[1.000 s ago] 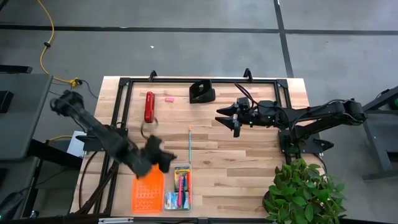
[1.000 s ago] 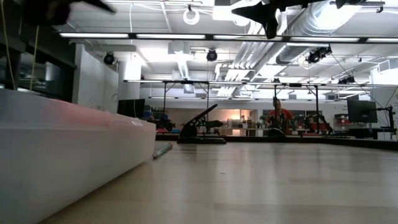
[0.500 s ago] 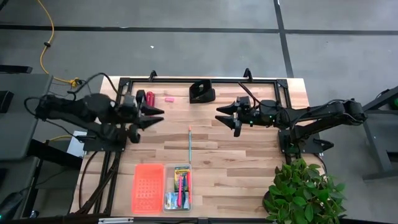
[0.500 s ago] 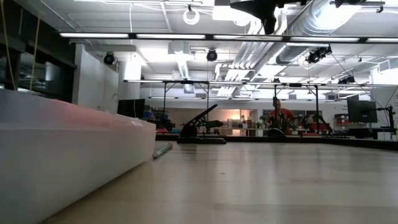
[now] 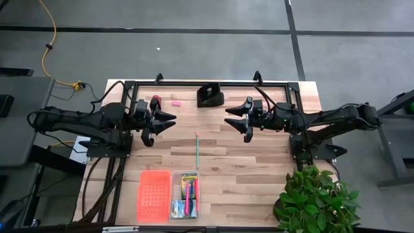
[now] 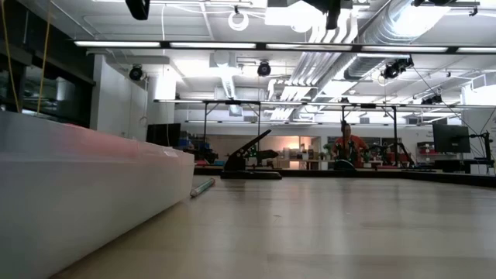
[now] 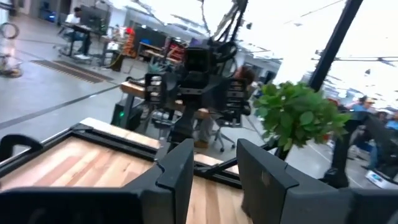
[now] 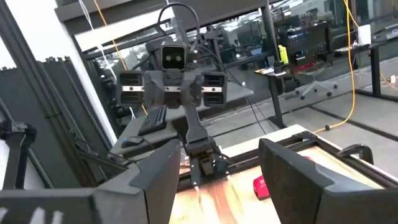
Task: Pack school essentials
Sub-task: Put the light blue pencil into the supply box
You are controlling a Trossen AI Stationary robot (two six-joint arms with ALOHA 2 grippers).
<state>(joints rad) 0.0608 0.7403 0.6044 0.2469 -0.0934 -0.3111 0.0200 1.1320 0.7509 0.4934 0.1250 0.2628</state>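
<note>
A clear box [image 5: 187, 195] near the front edge holds a yellow-green crayon box [image 5: 189, 178], pens and a small box. One thin pencil [image 5: 196, 149] lies flat on the wood at mid-table. A tiny pink eraser [image 5: 174, 102] lies near the far edge. My left gripper [image 5: 164, 122] hangs level above the table's left part, pointing right, open and empty [image 7: 214, 168]. My right gripper [image 5: 234, 122] faces it from the right, also level, open and empty [image 8: 217, 168]. Both are well above the pencil.
An orange lid [image 5: 154, 195] lies left of the clear box. A red stapler-like bar [image 5: 155, 101] and a black block [image 5: 210, 96] sit near the far edge. A black frame [image 5: 194, 83] rims the table. A potted plant [image 5: 315, 197] stands at the near right corner.
My left gripper has left the spot over the orange lid near the front edge. It swung up and toward the far edge, then tipped from pointing down to level and rolled, so it now faces the right gripper. The lid and box have stayed put.
</note>
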